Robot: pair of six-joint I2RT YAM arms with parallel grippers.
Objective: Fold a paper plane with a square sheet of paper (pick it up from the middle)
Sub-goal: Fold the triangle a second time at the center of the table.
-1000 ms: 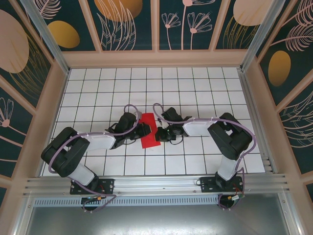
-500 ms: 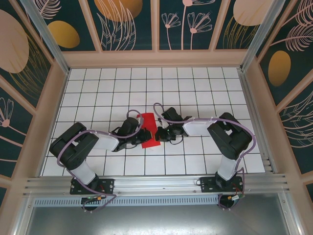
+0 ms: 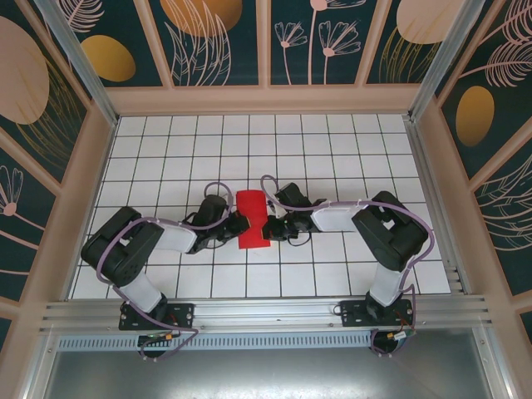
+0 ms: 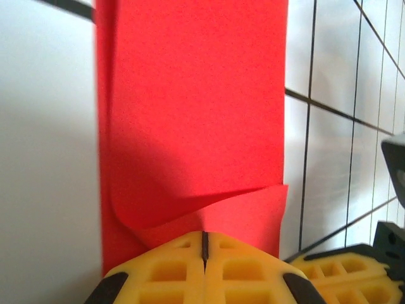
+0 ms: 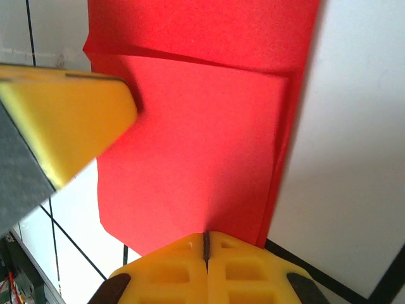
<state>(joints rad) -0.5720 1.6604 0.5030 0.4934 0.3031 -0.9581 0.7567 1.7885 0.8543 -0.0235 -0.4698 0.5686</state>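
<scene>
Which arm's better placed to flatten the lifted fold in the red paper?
Left, probably: the left hand, shut, sits at the curled flap of the red paper; the right hand is at the flatter opposite edge.

The white table (image 3: pixel 332 150), ruled into square tiles by dark grid lines, carried the red square sheet of paper (image 3: pixel 251 220), folded into a narrow strip. Tiles spread away from the sheet on every side, with more rows beyond its far end than on its near side.

Seen from the left wrist, the sheet (image 4: pixel 190 114) lay on the table (image 4: pixel 44 158) with one flap curling up off the layer beneath. From the right wrist, the sheet (image 5: pixel 196 158) showed a smaller layer over a wider one on the tabletop (image 5: pixel 354 158). It possibly did not lie quite flat.
</scene>
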